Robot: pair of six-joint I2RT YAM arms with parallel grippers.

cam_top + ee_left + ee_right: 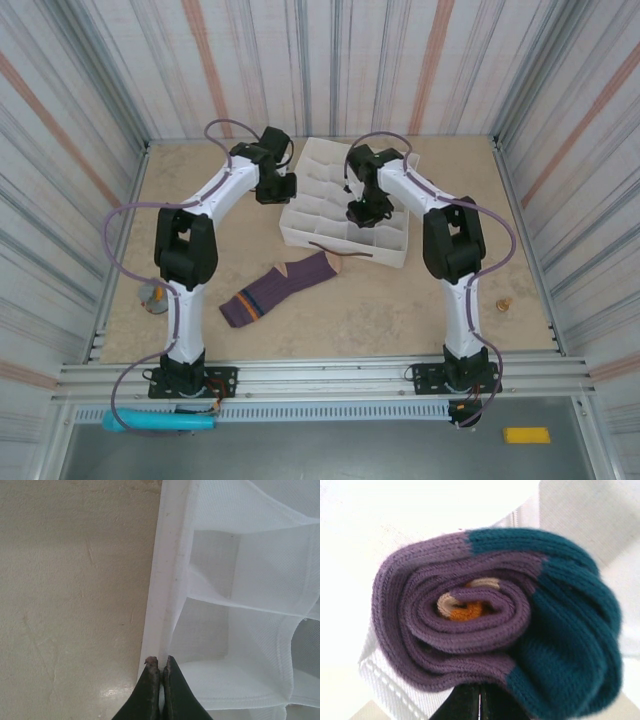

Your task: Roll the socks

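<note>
One sock, purple with a peach toe and navy-orange stripes, lies flat on the table in front of the white divided organizer. The other sock, purple with a teal heel and orange at its core, is rolled into a tight spiral and sits against the organizer's white fabric. My right gripper is shut, its tips touching the roll's lower edge; from above it hangs over the organizer's compartments. My left gripper is shut, with its tips over the organizer's left rim; from above it is at that left side.
A small round object lies near the left arm, and a small brass piece lies at the right. A teal tool and a yellow block rest on the near ledge. Corrugated walls enclose the table.
</note>
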